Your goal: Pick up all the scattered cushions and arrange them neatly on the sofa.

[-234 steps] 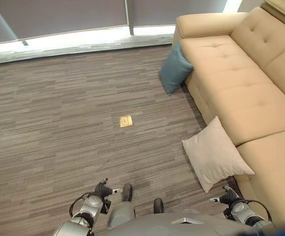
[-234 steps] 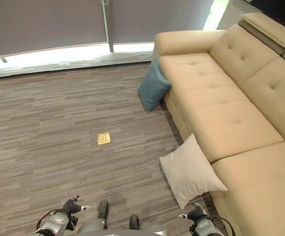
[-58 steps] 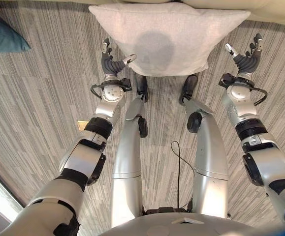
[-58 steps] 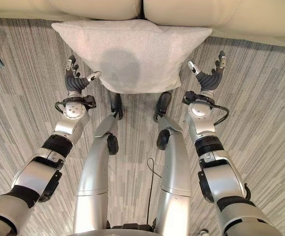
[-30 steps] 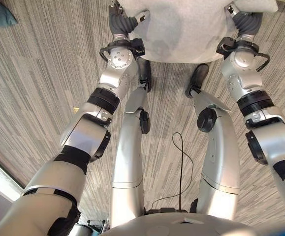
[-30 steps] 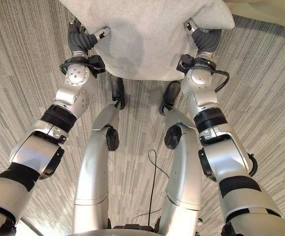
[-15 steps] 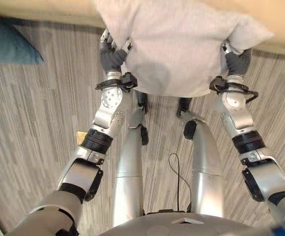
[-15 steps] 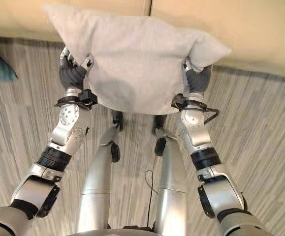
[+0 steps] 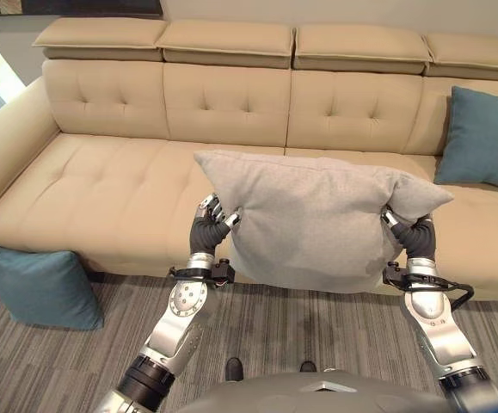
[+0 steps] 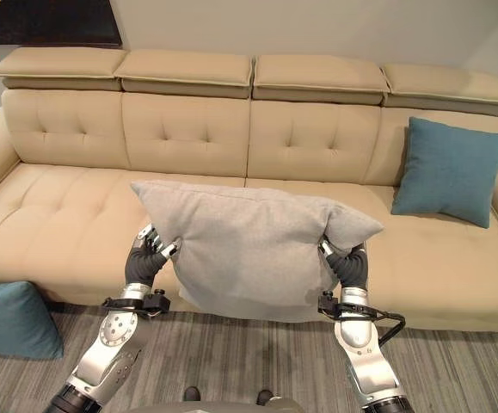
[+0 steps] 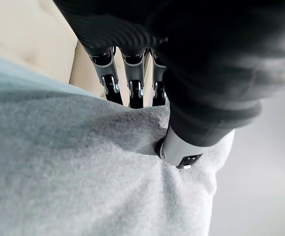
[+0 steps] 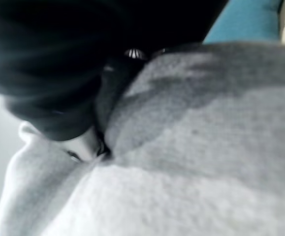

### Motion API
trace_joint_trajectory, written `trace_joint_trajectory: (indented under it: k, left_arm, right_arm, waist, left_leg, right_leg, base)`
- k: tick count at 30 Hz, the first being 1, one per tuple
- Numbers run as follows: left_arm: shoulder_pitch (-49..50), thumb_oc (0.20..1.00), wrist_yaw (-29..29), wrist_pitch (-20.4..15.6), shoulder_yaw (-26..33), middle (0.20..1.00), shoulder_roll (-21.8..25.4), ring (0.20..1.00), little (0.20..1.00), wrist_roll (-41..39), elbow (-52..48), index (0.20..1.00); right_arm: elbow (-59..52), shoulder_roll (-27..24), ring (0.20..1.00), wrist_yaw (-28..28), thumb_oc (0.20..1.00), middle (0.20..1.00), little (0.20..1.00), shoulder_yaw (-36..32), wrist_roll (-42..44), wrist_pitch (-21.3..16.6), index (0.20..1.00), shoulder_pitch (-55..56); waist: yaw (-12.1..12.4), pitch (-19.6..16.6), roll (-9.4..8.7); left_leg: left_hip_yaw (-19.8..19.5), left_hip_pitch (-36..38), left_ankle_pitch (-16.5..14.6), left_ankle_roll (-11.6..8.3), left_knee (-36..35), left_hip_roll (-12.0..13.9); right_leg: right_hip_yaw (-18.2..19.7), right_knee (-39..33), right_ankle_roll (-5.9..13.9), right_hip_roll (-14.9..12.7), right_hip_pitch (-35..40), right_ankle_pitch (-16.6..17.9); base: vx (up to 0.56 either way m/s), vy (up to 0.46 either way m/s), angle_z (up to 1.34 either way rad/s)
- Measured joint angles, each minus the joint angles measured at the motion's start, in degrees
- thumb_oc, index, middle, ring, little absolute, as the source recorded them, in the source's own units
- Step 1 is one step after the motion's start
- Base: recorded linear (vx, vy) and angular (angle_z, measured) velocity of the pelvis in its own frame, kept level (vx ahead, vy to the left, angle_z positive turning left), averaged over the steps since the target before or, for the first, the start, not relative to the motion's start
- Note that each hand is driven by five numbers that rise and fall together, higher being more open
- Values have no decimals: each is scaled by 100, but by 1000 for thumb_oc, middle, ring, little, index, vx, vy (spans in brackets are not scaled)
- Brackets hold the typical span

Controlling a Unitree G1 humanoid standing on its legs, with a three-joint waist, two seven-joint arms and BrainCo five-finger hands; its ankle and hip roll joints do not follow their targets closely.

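1. Closest to me, the left hand [image 9: 207, 225] and the right hand [image 9: 410, 237] are up at either side of the grey cushion [image 9: 313, 219], each pinching an edge between thumb and fingers. One hand per side looks like the way to keep a soft, floppy thing square and level.
2. In the left wrist view the thumb [image 11: 181, 147] digs into the fabric and the fingers [image 11: 130, 81] press from behind, so that's a proper clamp, not a rest.
3. The cushion hangs clear of the floor, in front of the seat's front edge, roughly at the middle of the sofa [image 9: 111, 185]. It's not down on the seat yet, I'd say.
4. Down on the carpet, a teal cushion [image 9: 33, 288] leans against the sofa's left end, a job yet to do.
5. Farthest back, another teal cushion [image 10: 446, 172] stands upright against the backrest at the right end, already looking tidy.
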Motion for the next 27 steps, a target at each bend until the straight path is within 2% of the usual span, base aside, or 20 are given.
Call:
trace_joint_trajectory:
  k: [2, 3, 4, 6, 7, 8, 9, 11, 12, 13, 14, 16, 17, 19, 20, 21, 22, 24, 26, 27]
  left_arm:
    - [-104, 200, -1, 0, 56, 200, -149, 200, 200, 2, 165, 200]
    - [-322, 200, -10, 6, 2, 200, -245, 200, 200, 6, 316, 200]
    - [-449, 200, -21, 41, -5, 200, -323, 200, 200, 5, 438, 200]
    - [-438, 200, -20, 59, 90, 200, -288, 200, 200, 4, 435, 200]
    - [-445, 200, -34, 92, 118, 200, -239, 200, 200, 5, 428, 200]
    - [-464, 200, -90, 96, 154, 200, -143, 200, 200, 5, 391, 200]
    - [-547, 200, -122, 116, 155, 200, -82, 200, 200, 5, 389, 200]
    - [-624, 200, -123, 143, 157, 200, -42, 200, 200, 6, 392, 200]
    - [-718, 200, -120, 142, 158, 200, -1, 200, 200, 6, 392, 200]
    - [-710, 200, -114, 150, 225, 200, 8, 200, 200, 4, 396, 200]
    - [-707, 200, -120, 146, 317, 200, 109, 200, 200, 5, 393, 200]
    - [-720, 200, -124, 144, 438, 200, 87, 200, 200, 3, 393, 200]
    - [-737, 200, -124, 145, 438, 200, 80, 200, 200, 3, 394, 200]
    - [-657, 200, -159, 152, 422, 200, -18, 200, 200, 1, 394, 200]
    - [-626, 200, -213, 151, 406, 200, -115, 200, 200, 1, 394, 200]
    - [-586, 200, -231, 144, 405, 200, -273, 200, 200, -2, 388, 200]
    - [-592, 200, -236, 146, 405, 200, -322, 200, 200, -6, 389, 200]
    - [-646, 200, -321, 140, 392, 200, -367, 200, 200, -7, 388, 200]
    - [-659, 200, -350, 140, 385, 200, -375, 200, 200, -23, 389, 200]
    - [-660, 200, -361, 140, 355, 200, -356, 200, 200, -53, 389, 200]
  right_arm:
    - [39, 4, 200, 73, 200, 200, 200, -35, 1, 21, 200, -98]
    - [39, 5, 200, 74, 200, 200, 200, -193, 4, 25, 200, -124]
    - [41, -2, 200, 75, 200, 200, 200, -257, 4, 69, 200, -177]
    - [42, -1, 200, 149, 200, 200, 200, -221, 2, 117, 200, -485]
    - [34, -12, 200, 181, 200, 200, 200, -218, 2, 163, 200, -545]
    - [6, 31, 200, 180, 200, 200, 200, -200, 3, 174, 200, -547]
    - [-9, 42, 200, 187, 200, 200, 200, -204, 3, 174, 200, -559]
    - [-10, 76, 200, 192, 200, 200, 200, -204, 3, 185, 200, -571]
    - [-10, 196, 200, 191, 200, 200, 200, -220, 4, 184, 200, -640]
    - [-12, 234, 200, 201, 200, 200, 200, -188, 4, 190, 200, -660]
    - [-13, 230, 200, 375, 200, 200, 200, -187, -1, 242, 200, -733]
    - [-13, 224, 200, 455, 200, 200, 200, -117, 0, 248, 200, -805]
    - [-12, 223, 200, 454, 200, 200, 200, -110, 2, 258, 200, -792]
    - [-11, 225, 200, 427, 200, 200, 200, -133, 2, 279, 200, -739]
    - [0, 209, 200, 414, 200, 200, 200, -226, 2, 289, 200, -679]
    - [10, 145, 200, 414, 200, 200, 200, -244, 2, 293, 200, -703]
    - [30, 133, 200, 413, 200, 200, 200, -276, 4, 296, 200, -698]
    - [28, 100, 200, 413, 200, 200, 200, -369, 4, 293, 200, -759]
    - [4, -11, 200, 412, 200, 200, 200, -386, 13, 281, 200, -790]
    - [3, 2, 200, 409, 200, 200, 200, -395, 21, 282, 200, -764]
  waist:
    - [65, 234, 72]
    - [141, 469, -13]
    - [184, 554, -86]
    - [255, 589, -5]
    - [199, 580, 180]
    - [139, 633, 97]
    - [104, 694, 31]
    - [109, 918, 13]
    - [72, 1189, -25]
    - [164, 1273, -18]
    - [205, 1270, -23]
    - [265, 1267, -21]
    - [221, 1261, -34]
    - [140, 1238, -104]
    - [150, 1185, -129]
    - [251, 1127, -17]
    - [263, 1108, -8]
    - [293, 1019, -159]
    - [307, 1022, -227]
    - [295, 1033, -273]
  left_leg:
    - [-17, -38, -9, -11, 275, 0]
    - [-99, -397, -136, -133, 765, -72]
    - [-221, -598, -214, -188, 811, -300]
    - [-190, -561, -216, -78, 281, -404]
    - [-230, -196, 44, 290, -17, -374]
    - [-98, -29, 139, 453, -189, -464]
    - [90, 30, 97, 559, -229, -569]
    - [318, 198, -17, 757, -151, -725]
    - [354, 199, -248, 936, 116, -796]
    - [390, 178, -358, 945, 187, -826]
    - [393, 264, -380, 886, 30, -862]
    - [423, 350, -433, 804, -35, -824]
    - [441, 374, -439, 785, -33, -794]
    - [294, 635, -525, 650, -34, -835]
    - [130, 840, -635, 482, -23, -792]
    - [116, 881, -708, 357, 26, -587]
    - [57, 856, -773, 247, 278, -444]
    - [-21, 320, -881, 80, 1361, -349]
    - [-40, -346, -961, -66, 2623, -270]
    - [-47, -519, -1051, -120, 2808, -248]
  right_leg:
    - [-6, -100, 1, 0, 150, 7]
    - [24, -157, -116, -65, 180, -1]
    - [102, -232, -170, -184, 168, 67]
    - [365, -198, -60, -160, 15, 129]
    - [508, -163, -9, -17, 96, 149]
    - [642, 15, 102, -126, 24, 99]
    - [763, 328, 183, -265, -165, 54]
    - [775, 2143, 450, -616, -979, -64]
    - [788, 3402, 859, -859, -1642, 214]
    - [781, 3663, 948, -935, -1818, 150]
    - [764, 2358, 781, -784, -1550, -126]
    - [600, 1088, 613, -608, -1469, 40]
    - [585, 581, 623, -551, -1510, 324]
    - [618, 214, 568, -581, -1223, 716]
    - [636, -15, 177, -481, -868, 1062]
    - [581, -195, 74, -268, -695, 1042]
    - [430, -456, -31, -126, -418, 1047]
    - [315, -670, -140, -34, -256, 1052]
    - [281, -683, -422, 29, -174, 890]
    - [259, -721, -439, 37, -129, 856]
  base:
    - [144, 94, 11]
    - [174, 138, 25]
    - [239, 189, -2]
    - [212, 203, -71]
    - [148, 237, -100]
    - [121, 226, -101]
    - [79, 245, -93]
    - [53, 183, -56]
    - [170, 71, -11]
    - [304, -57, -7]
    - [329, -125, -20]
    - [219, -192, -18]
    - [137, -203, 4]
    - [164, -210, 52]
    - [166, -238, 52]
    - [126, -272, 46]
    - [37, -205, 34]
    - [25, -185, 34]
    - [47, -108, 10]
    - [52, -46, 11]
